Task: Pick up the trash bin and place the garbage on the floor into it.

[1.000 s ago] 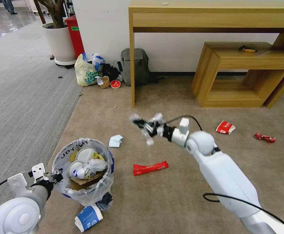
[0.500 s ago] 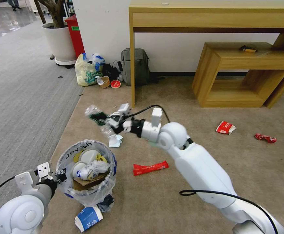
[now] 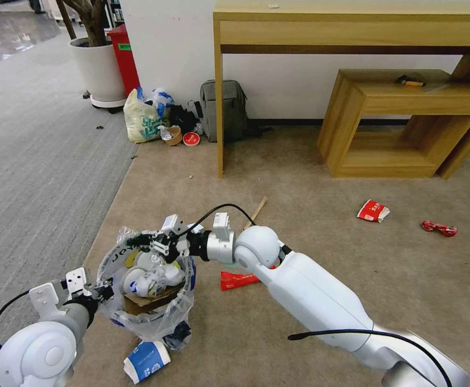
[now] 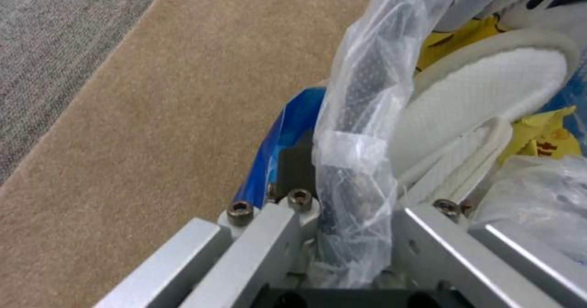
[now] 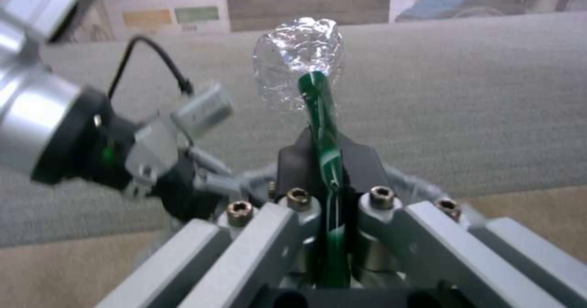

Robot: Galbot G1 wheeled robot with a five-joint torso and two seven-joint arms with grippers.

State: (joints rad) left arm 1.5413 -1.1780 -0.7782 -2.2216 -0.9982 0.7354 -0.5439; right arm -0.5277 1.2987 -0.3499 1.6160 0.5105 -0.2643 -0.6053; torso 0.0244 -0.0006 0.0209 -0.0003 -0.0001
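The trash bin (image 3: 157, 322), lined with a printed clear bag, sits at the lower left of the beige carpet floor (image 3: 310, 226). My left gripper (image 3: 105, 290) is shut on its left rim (image 4: 351, 193). A white slipper (image 4: 483, 97) and cardboard lie inside. My right gripper (image 3: 154, 242) hovers over the bin's far rim, shut on a crushed clear bottle with a green label (image 5: 306, 65). On the floor lie a long red wrapper (image 3: 237, 279), a red-white carton (image 3: 373, 210), another red wrapper (image 3: 439, 228), a blue-white cup (image 3: 146, 360) and a stick (image 3: 256, 209).
A wooden desk (image 3: 353, 32) and a low wooden shelf (image 3: 401, 123) stand against the wall. A grey backpack (image 3: 224, 110), a yellowish tied bag (image 3: 143, 121), a white planter (image 3: 98, 70) and a red box (image 3: 123, 54) sit at the back left. Grey ribbed carpet (image 3: 30, 161) runs along the left.
My right arm has swung left with the bottle, from above the middle of the carpet to over the bin. The left gripper keeps its hold on the rim.
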